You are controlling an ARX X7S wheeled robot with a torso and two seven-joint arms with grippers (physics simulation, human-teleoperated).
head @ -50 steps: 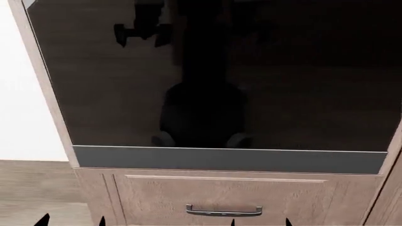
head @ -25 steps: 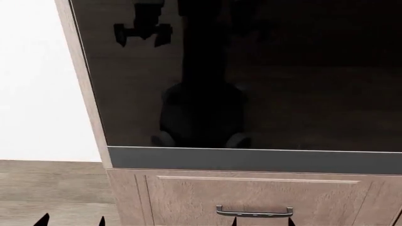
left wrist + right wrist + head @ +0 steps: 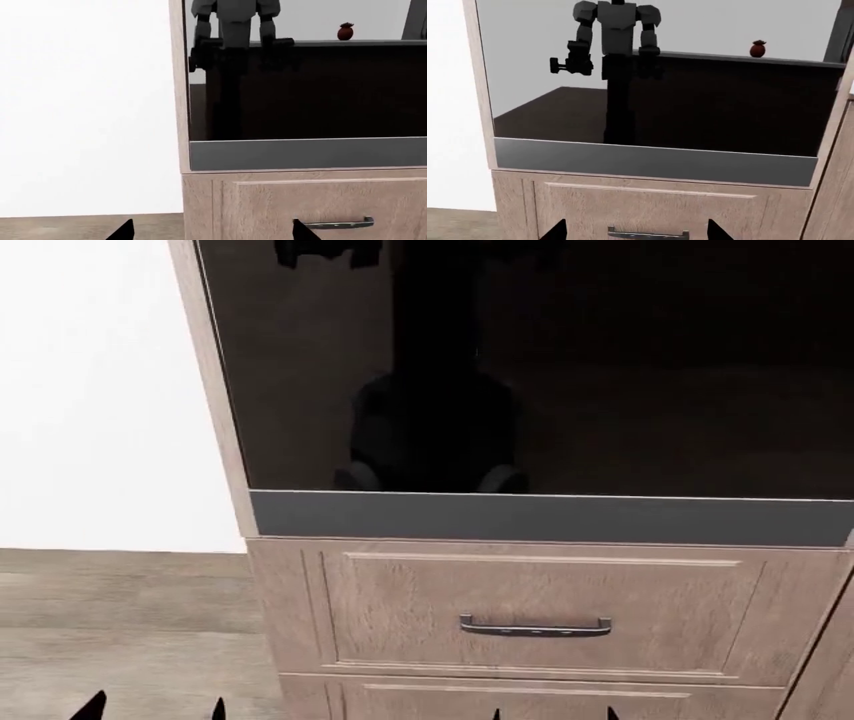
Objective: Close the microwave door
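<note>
The microwave door (image 3: 601,390) is a glossy black glass panel with a grey strip (image 3: 534,517) along its lower edge, set in a light wood cabinet. It fills the upper part of the head view and mirrors my own body. It also shows in the left wrist view (image 3: 320,100) and the right wrist view (image 3: 694,115), where its face looks level with the wood frame. My left gripper (image 3: 154,710) and right gripper (image 3: 554,714) show only as dark fingertips at the bottom edge. Both are open, hold nothing and are short of the door. The same spread tips mark the left gripper (image 3: 213,232) and right gripper (image 3: 637,231).
Below the door is a wood drawer front (image 3: 534,580) with a metal handle (image 3: 535,626), and the top of a second drawer (image 3: 534,702) under it. A white wall (image 3: 94,390) stands left of the cabinet. Wood floor (image 3: 120,640) lies below it.
The cabinet first slid right in the head view, then its parts rose in the picture. The drawer handle sits higher now and a second drawer has come into view. The grippers' tips stayed put.
</note>
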